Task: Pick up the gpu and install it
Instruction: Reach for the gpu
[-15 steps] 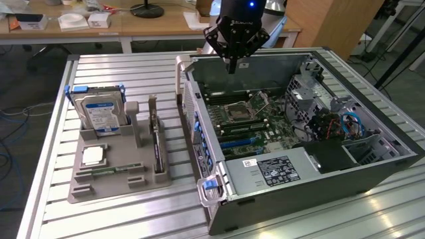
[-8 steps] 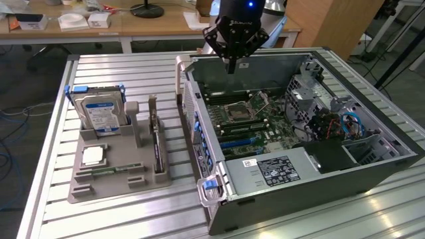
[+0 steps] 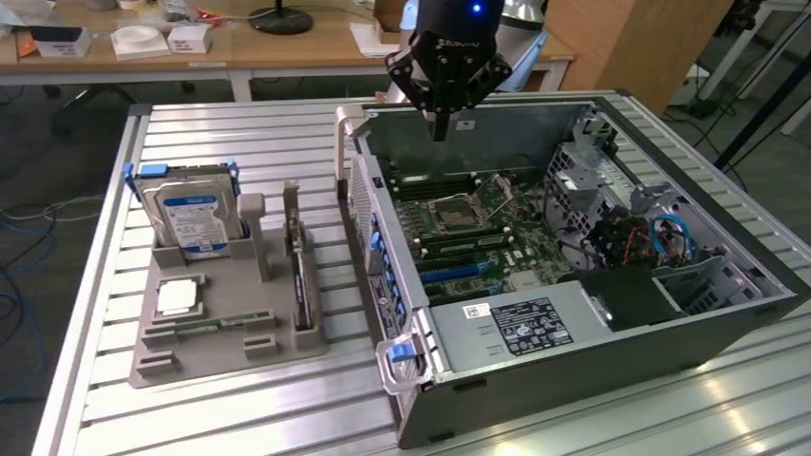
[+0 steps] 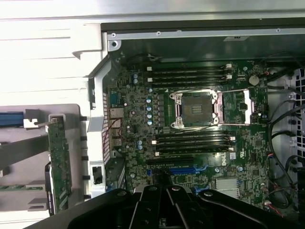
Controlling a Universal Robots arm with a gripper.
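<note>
One gpu point(image 3: 299, 275), perhaps; one hard drive point(image 3: 190, 214)

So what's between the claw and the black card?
The grey metal computer case's wall, in the exterior view, stands between the claw and the thin black card.

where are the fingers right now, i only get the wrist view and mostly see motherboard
observer: the gripper hangs over the computer case at its far wall in the exterior view, fingers shut on nothing.
operator: and the gpu, is it free
observer: the gpu stands on edge in the grey holder, on the exterior view's left of the case, untouched.
operator: anything beside it
observer: a hard drive stands upright in the same holder, further to the exterior view's left.
</note>
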